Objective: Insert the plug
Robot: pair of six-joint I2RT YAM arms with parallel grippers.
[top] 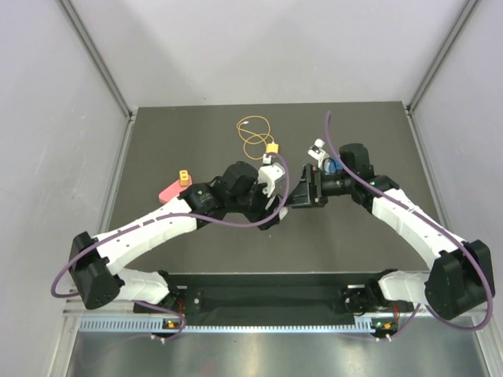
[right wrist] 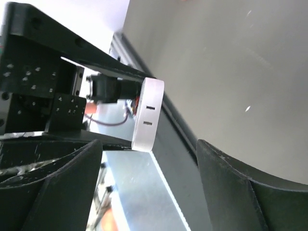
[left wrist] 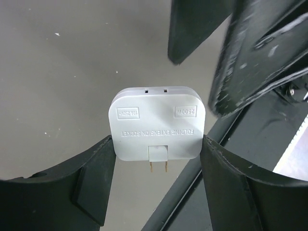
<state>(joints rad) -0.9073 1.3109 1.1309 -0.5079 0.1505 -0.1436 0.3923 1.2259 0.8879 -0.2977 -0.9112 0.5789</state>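
While the white rounded plastic socket adapter (left wrist: 158, 122) is clamped in the left gripper (left wrist: 156, 144) above the dark desk (top: 196, 133), nothing is inserted yet: the small yellow plug (top: 273, 147) on its looped yellow-orange wire (top: 253, 132) lies unheld just beyond. The right gripper (right wrist: 149, 144) is spread apart just short of the adapter's slotted edge without touching it. A pink holder (top: 167, 191) carrying a loose yellow block (top: 183, 178) is left well aside

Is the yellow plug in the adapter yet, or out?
Out: the plug lies on the table; the adapter shows empty slots.
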